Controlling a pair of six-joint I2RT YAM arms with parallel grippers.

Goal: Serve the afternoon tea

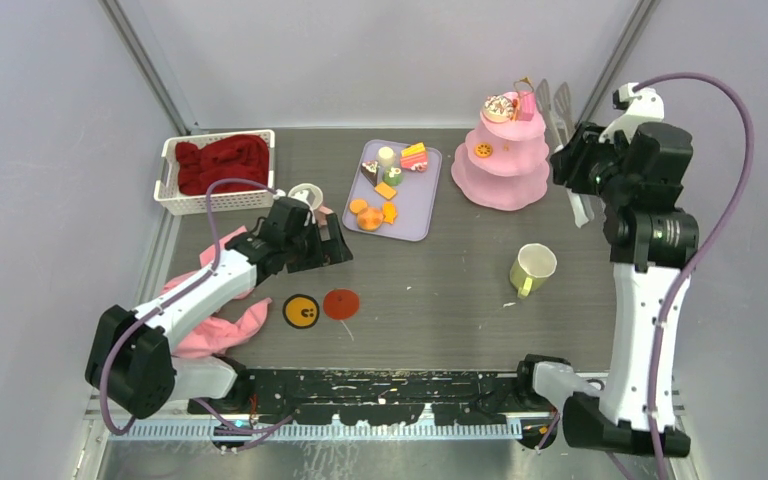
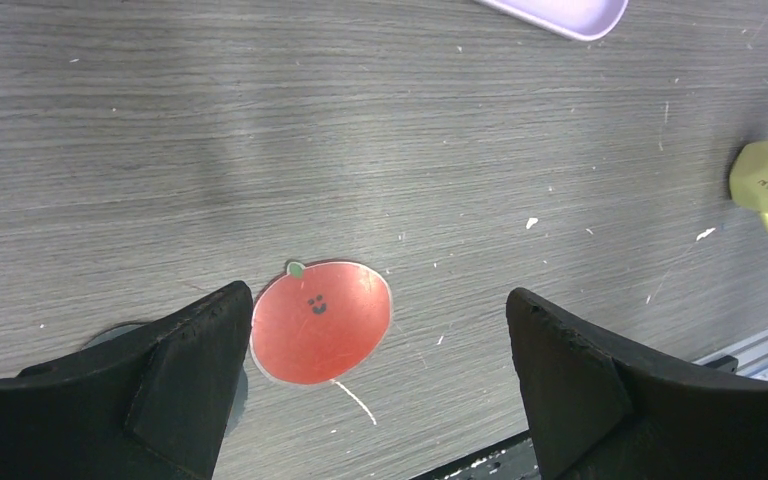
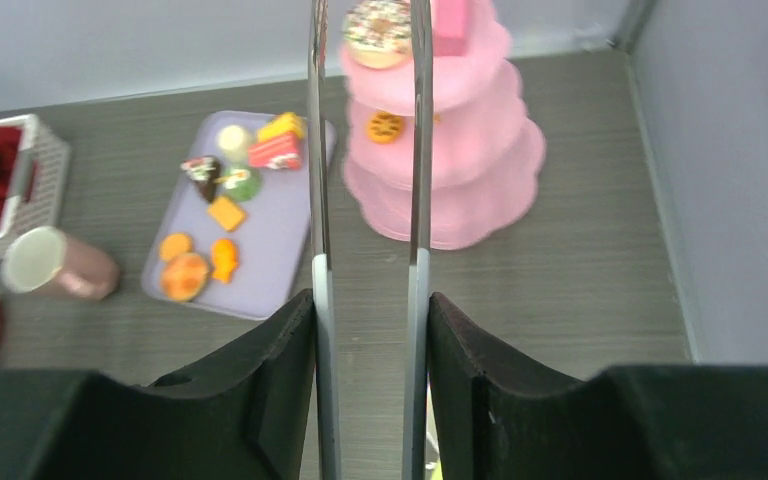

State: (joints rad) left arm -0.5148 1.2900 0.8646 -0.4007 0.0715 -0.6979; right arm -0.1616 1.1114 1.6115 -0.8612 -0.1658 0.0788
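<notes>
At the far left of the grey wood-grain table [image 1: 440, 300], a white slotted plastic basket [image 1: 172, 170] is filled with a crumpled red cloth [image 1: 222, 163]. Nearer, at the left edge, a bunched pink cloth [image 1: 225, 330] is partly covered by the left arm. The left gripper [image 2: 375, 305] is held low over the table, its jaws spread wide with nothing grasped. Just beyond it a pink mug with a cream inside [image 1: 306, 194] is seen, standing upright. On the near side of that gripper, a round yellow coaster with a black face [image 1: 301, 311] and a round red coaster with a small face [image 2: 320, 322] are laid flat, just beside each other.

Further right, toward the far side, a lavender rectangular plastic tray [image 1: 415, 220] is loaded with toy food pieces [image 1: 390, 183]: orange ones at its near end, cake slices and a cream round at its far end. To its right stands a pink three-tier stand [image 1: 505, 190]. A sprinkled toy donut [image 3: 377, 25] and a pink cake block [image 1: 526, 105] are set on the top tier, and a small orange cookie [image 1: 483, 150] on the middle tier. Nearer, well apart from the stand, a yellow-green mug [image 1: 532, 268] is seen upright on the bare table.

At the far right, the right gripper [image 3: 368, 330] is clamped narrowly on long metal tweezers [image 3: 318, 150], whose two blades are kept apart and pointed toward the stand's top tier.
</notes>
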